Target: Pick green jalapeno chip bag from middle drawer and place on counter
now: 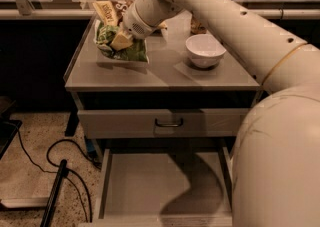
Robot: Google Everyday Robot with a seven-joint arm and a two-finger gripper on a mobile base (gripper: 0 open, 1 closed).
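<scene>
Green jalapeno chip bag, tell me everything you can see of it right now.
The green jalapeno chip bag is a small, crinkled, shiny foil-looking pouch, green with a pale strip along its left edge. It is crumpled and tilted, clamped at its middle by the gripper, which reaches in from the upper right. It is at the left rear of the counter, whose surface mirrors it; whether its lower edge touches cannot be told. A brown-and-yellow chip bag lies just behind.
</scene>
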